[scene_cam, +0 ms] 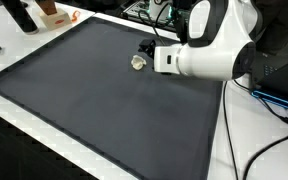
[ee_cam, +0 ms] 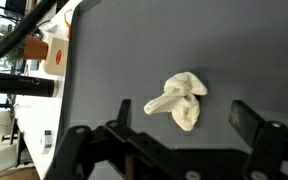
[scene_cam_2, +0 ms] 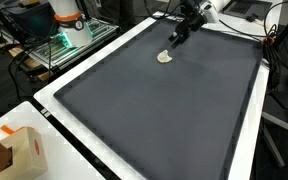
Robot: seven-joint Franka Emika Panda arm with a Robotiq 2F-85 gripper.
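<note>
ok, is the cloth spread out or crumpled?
Crumpled. In the wrist view the cloth is a bunched lump with twisted folds on the mat, not laid flat.

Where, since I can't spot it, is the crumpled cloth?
The cloth lies on the dark mat, just beyond the open fingers in the wrist view and beside them in both exterior views.

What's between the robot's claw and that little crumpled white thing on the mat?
Nothing. The open gripper hangs close by the crumpled white wad, and the wrist view shows only bare dark mat around it.
</note>
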